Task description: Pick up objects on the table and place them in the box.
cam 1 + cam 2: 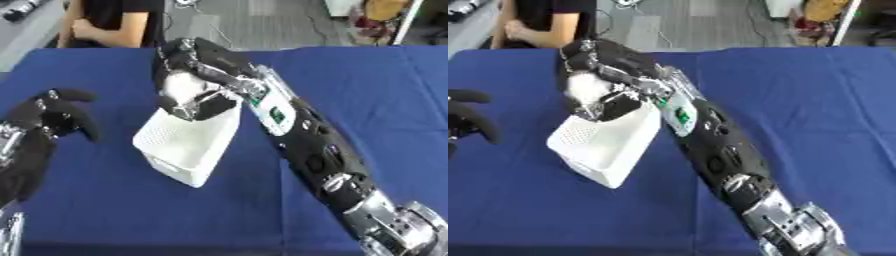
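While curled round a white object [181, 85] above the far rim of the box, holds the load clear of the desk: right robot hand [199, 75], fingers wrapped about the thing, thumb and fingers clamped on it, nothing of its shape plain beyond pale and rounded. Directly beneath and slightly nearer than the right robot hand, sits tilted a white box [188, 145] with perforated walls, open mouth turned up and toward the palm. Judged as the placing step: object already lifted, carried over the box, not yet let go. Calls next for a small descent into the opening, then a spreading of the fingers so the thing drops inside rather than onto the rim; calls also for care with the box wall, which lies some way below the lower fingers and looks likely to tip or slide if nudged.

Farther out to the left of the box, rests idle the left robot hand [52, 114], fingers loosely bent, gripping nothing, well apart from the work. Below everything, spreads the blue cloth of the desk [376, 90], bare on the right side. Nothing seen between palm and box mouth to block the drop. No further loose objects made out on the cloth, though the long right forearm hides a strip of it.
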